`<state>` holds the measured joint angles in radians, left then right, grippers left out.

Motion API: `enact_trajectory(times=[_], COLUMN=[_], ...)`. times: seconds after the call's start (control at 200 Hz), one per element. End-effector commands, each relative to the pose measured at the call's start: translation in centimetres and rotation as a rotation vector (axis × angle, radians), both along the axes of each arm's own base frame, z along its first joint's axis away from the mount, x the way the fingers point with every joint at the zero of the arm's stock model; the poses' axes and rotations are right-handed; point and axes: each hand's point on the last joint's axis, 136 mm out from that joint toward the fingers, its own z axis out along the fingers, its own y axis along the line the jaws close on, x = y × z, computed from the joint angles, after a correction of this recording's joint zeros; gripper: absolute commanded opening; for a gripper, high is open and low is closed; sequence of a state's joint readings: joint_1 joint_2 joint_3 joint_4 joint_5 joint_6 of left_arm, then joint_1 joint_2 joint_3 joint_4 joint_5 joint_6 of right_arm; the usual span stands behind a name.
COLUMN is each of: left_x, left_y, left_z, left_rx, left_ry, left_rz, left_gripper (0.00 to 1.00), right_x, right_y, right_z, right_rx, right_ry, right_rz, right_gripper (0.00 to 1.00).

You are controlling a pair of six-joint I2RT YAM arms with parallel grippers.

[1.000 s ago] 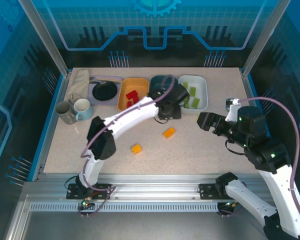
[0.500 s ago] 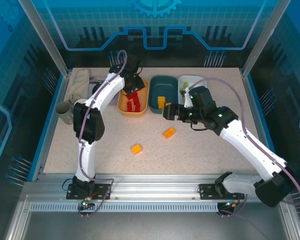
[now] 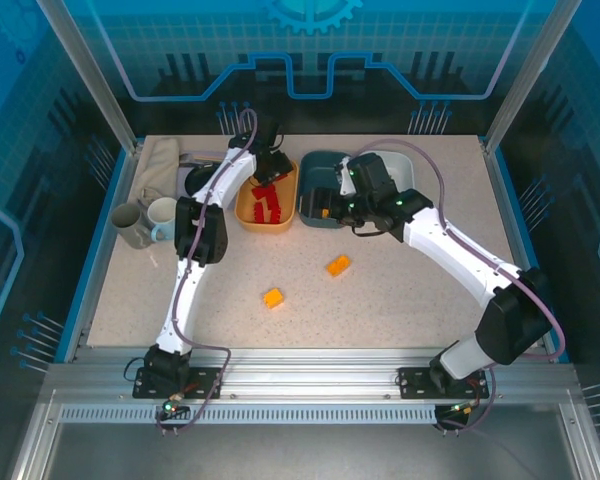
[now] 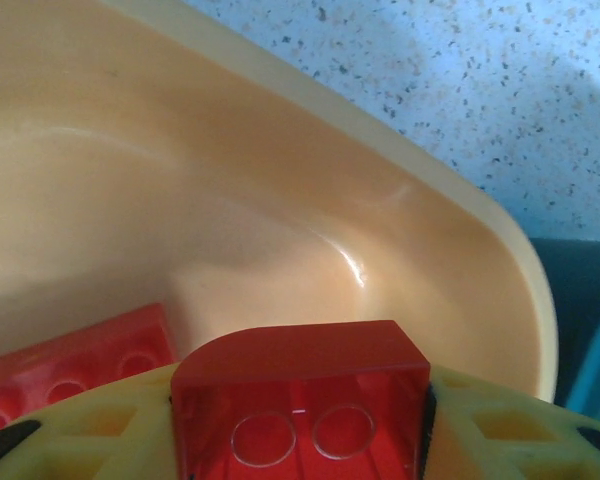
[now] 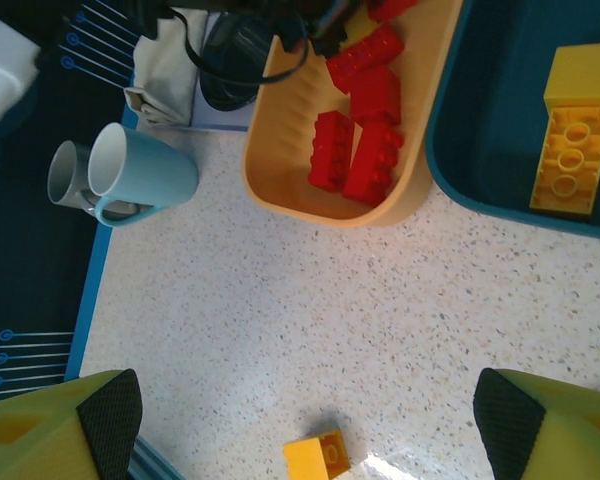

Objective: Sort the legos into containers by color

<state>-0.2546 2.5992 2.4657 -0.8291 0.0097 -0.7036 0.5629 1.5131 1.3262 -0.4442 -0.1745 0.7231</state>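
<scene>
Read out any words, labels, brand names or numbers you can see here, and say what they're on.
None readable: no word, number or brand on the orange tub, teal tub, mugs, red brick or orange-yellow bricks. The back wall shows a gear emblem and line patterns, without letters.

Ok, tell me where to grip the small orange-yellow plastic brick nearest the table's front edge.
Take the orange-yellow brick across two opposite side faces, probably straight down from above: it lies flat on the speckled table, free all round, slightly skewed, so turn the grip to match.
</scene>
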Motion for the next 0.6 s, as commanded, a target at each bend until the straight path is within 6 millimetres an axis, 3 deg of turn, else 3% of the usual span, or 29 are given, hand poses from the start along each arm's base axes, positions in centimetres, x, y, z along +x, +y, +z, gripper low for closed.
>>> enact_trajectory(times=[0.0, 0.155, 0.36, 0.48, 0.59], left_x=[0.9, 0.4, -0.3, -2.1, -5.1], left_y=[-0.4, -0.3, -0.3, -0.2, -0.7], left_z=[1.9, 3.2, 8.6, 12.2, 14.7], left_rx=[-0.053, -0.054, -0.075, -0.073, -0.106], left_ry=[-0.038, -0.038, -0.104, -0.132, -0.142], left_rz=[0.004, 0.002, 0.007, 0.006, 0.001], left_gripper=[0.61, 0.69, 0.71, 0.74, 0.75], right_x=[0.5, 0.1, -1.2, -2.4, -3.7], right_y=[-0.2, -1.4, -3.5, -4.1, -5.0], right_z=[0.6, -0.6, -2.8, -4.5, -7.0], right_rx=[0.021, -0.042, -0.192, -0.255, -0.326], right_ry=[0.006, 0.032, 0.096, 0.143, 0.236], right_rz=[-0.007, -0.020, -0.073, -0.132, -0.230], right_gripper=[0.89, 0.89, 0.87, 0.85, 0.84])
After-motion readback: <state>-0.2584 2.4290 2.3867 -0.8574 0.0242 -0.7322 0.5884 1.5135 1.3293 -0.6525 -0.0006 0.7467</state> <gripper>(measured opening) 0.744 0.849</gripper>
